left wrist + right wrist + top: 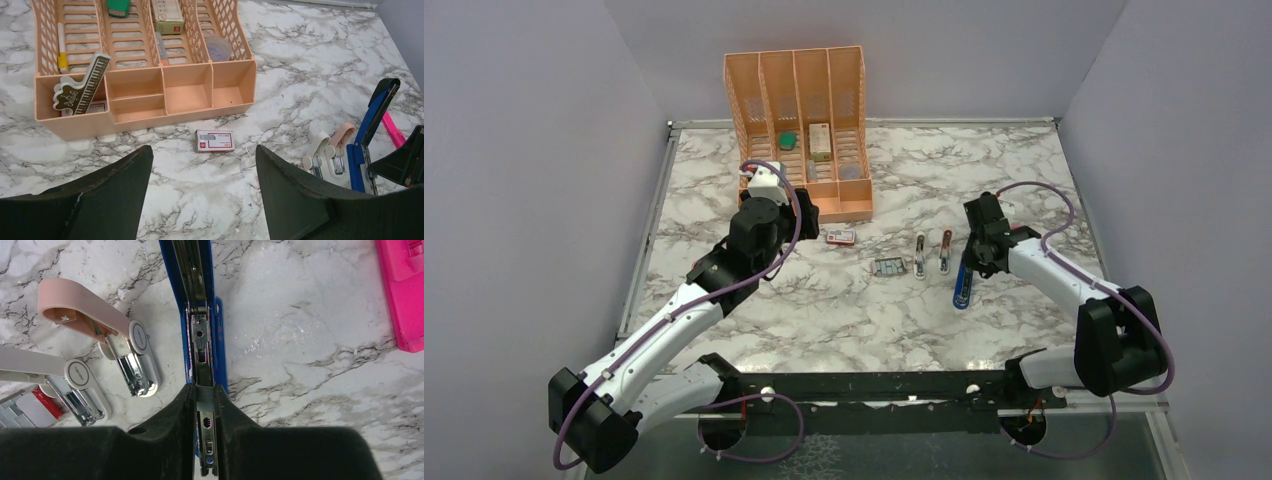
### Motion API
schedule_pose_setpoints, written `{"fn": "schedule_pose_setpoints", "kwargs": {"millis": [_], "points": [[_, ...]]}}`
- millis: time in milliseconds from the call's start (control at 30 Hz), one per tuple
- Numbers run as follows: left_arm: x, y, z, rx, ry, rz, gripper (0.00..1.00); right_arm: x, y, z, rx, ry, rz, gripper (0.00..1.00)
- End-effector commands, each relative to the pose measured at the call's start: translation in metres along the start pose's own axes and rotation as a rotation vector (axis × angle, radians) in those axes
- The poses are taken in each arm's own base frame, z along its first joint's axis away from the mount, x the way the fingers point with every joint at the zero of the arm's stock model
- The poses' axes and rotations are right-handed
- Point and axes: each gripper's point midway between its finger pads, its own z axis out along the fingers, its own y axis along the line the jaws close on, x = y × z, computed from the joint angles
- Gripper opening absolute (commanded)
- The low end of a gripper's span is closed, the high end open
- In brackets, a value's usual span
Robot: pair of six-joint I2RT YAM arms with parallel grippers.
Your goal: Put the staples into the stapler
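Observation:
The blue stapler (962, 290) lies open on the marble table, its lid swung up (376, 112) and its silver channel (200, 340) bare. My right gripper (972, 262) hangs right over the channel, fingers shut (204, 390) on a short grey staple strip (204, 399) held in line with it. The grey staple tray (890, 267) lies left of the stapler, and its corner shows in the right wrist view (15, 412). The red-and-white sleeve (841, 237) lies apart, just ahead of my open, empty left gripper (204, 155) (776, 250), which hovers near the organizer.
A peach desk organizer (799, 130) with several small items stands at the back. A small white tool (920, 253) and a pinkish-tan one (945, 250) lie between tray and stapler. A pink plastic tool lies right of the stapler.

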Motion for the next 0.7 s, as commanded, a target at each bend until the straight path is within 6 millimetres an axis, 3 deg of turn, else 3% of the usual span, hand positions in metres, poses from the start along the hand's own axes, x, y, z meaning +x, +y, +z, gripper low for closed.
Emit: {"fn": "schedule_pose_setpoints", "kwargs": {"millis": [0,267,667], "points": [[-0.003,0.002,0.000,-0.004,-0.019,0.006,0.76,0.004,-0.001,0.007,0.000,0.012,-0.008,0.19],[-0.002,0.003,0.001,-0.007,-0.016,0.007,0.76,0.007,0.000,0.009,-0.005,0.022,-0.008,0.19],[0.000,0.004,0.001,-0.010,-0.013,0.008,0.76,-0.012,0.000,-0.006,-0.014,-0.045,0.019,0.19]]}}
